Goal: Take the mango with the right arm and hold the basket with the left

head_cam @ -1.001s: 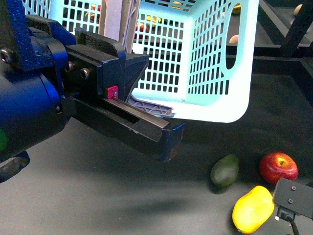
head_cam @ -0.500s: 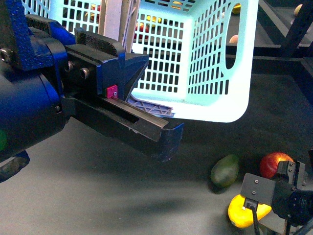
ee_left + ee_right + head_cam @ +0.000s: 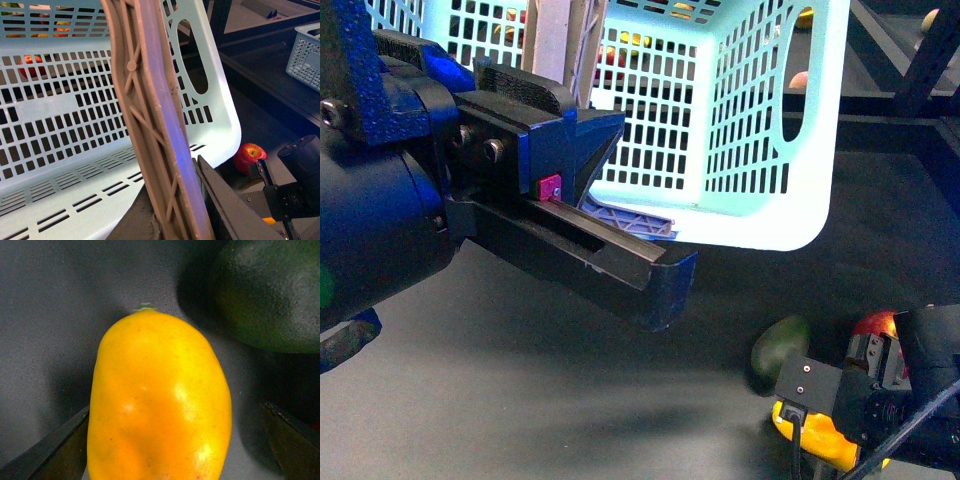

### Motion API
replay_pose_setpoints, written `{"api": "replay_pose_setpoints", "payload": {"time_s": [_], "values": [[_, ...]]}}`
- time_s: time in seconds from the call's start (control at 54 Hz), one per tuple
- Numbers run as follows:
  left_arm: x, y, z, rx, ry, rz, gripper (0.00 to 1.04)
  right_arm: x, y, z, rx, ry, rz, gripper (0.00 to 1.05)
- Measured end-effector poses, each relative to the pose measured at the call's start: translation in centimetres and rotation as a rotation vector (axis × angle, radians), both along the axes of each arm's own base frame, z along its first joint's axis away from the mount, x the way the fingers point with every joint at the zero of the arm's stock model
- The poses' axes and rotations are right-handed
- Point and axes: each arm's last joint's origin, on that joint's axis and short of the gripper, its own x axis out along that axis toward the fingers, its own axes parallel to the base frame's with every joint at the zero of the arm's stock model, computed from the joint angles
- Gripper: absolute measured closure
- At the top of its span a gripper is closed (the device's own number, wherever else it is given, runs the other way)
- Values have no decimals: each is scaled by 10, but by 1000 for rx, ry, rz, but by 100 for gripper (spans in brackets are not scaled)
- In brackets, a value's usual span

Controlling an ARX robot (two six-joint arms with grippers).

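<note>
The yellow mango (image 3: 157,400) lies on the dark table and fills the right wrist view, between my right gripper's two open fingers (image 3: 47,450). In the front view the black right gripper (image 3: 820,420) sits over the mango (image 3: 820,438) at the lower right and hides most of it. The aqua basket (image 3: 740,110) hangs tilted above the table. My left gripper (image 3: 610,215), blue-black with a pink tag, is shut on the basket's grey-brown handle (image 3: 155,125).
A dark green oval fruit (image 3: 780,345) lies next to the mango, also in the right wrist view (image 3: 270,290). A red apple (image 3: 249,156) lies just behind the right gripper. Fruits show through the basket's lattice. A black frame (image 3: 920,60) stands at the back right.
My right gripper has moved left over the mango, covering most of it and the apple in the front view. The left gripper and basket have not moved.
</note>
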Motion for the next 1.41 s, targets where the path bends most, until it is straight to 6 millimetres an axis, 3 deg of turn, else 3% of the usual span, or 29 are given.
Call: {"api": "replay_pose_setpoints", "payload": {"time_s": [0.278, 0.408, 0.519, 0.741, 0.871, 1.094, 1.335, 1.409], "values": [[0, 0, 0, 0, 0, 0, 90, -1, 1, -7, 14, 37, -38, 8], [0, 0, 0, 0, 0, 0, 90, -2, 2, -8, 20, 47, -53, 30], [0, 0, 0, 0, 0, 0, 90, -2, 2, -7, 24, 49, -64, 42], [0, 0, 0, 0, 0, 0, 90, -7, -2, 5, 74, 9, -147, 46], [0, 0, 0, 0, 0, 0, 90, -8, -3, 25, 129, -53, -212, 47], [0, 0, 0, 0, 0, -1, 90, -10, -7, 76, 249, -141, -311, 47], [0, 0, 0, 0, 0, 2, 90, -15, -5, 141, 374, -239, -348, 47], [0, 0, 0, 0, 0, 0, 90, -14, -1, 173, 437, -306, -357, 47]]}}
